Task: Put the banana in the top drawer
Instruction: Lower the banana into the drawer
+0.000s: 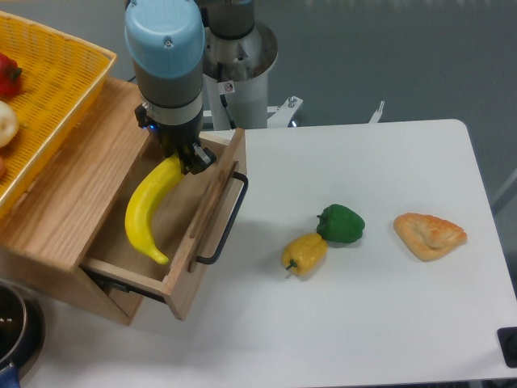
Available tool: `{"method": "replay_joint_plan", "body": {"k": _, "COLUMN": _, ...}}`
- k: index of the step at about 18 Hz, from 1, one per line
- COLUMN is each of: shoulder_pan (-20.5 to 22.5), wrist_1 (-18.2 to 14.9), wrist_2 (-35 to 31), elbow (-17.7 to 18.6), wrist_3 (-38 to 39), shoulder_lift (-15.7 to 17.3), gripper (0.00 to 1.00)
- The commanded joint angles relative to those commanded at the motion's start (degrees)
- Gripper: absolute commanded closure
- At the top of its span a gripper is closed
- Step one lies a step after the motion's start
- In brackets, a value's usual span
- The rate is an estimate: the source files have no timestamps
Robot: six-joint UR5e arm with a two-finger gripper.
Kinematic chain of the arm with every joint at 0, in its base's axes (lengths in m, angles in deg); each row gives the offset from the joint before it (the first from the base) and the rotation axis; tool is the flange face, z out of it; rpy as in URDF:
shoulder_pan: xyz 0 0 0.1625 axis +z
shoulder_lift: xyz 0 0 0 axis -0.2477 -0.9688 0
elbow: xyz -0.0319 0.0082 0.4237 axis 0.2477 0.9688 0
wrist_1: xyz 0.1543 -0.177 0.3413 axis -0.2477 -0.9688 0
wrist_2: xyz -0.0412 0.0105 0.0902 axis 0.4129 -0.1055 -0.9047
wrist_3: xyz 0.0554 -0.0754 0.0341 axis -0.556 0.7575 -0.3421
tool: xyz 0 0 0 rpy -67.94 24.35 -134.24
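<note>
The long yellow banana (148, 212) hangs inside the pulled-out top drawer (212, 212), its lower tip near the drawer's front corner. My gripper (182, 160) is shut on the banana's upper end, just behind the drawer's front panel. The drawer is light oak with a black bar handle (224, 228) and stands open toward the right. Whether the banana touches the drawer floor cannot be told.
A yellow woven basket (48, 89) with a red pepper and a pale item sits on top of the cabinet at the left. On the white table lie a yellow pepper (305, 252), a green pepper (340, 224) and a pastry (430, 234). A dark pot edge (14, 331) shows at bottom left.
</note>
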Motion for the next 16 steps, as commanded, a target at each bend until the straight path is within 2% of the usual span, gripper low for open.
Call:
{"method": "replay_joint_plan", "body": {"k": 4, "shoulder_pan": -0.9, "wrist_1": 3.1, "wrist_2": -1.8, "elbow": 2.5, "wrist_3": 0.1, "shoulder_lift": 0.1, "gripper": 0.86}}
{"method": "replay_joint_plan", "body": {"k": 13, "shoulder_pan": -1.2, "wrist_1": 3.6, "wrist_2": -2.4, "elbow": 2.9, "wrist_3": 0.1, "shoulder_lift": -0.4, "gripper": 0.84}}
{"method": "replay_joint_plan", "body": {"k": 16, "shoulder_pan": -1.2, "wrist_1": 3.6, "wrist_2": -2.5, "elbow": 3.2, "wrist_3": 0.1, "shoulder_lift": -0.4, "gripper": 0.80}}
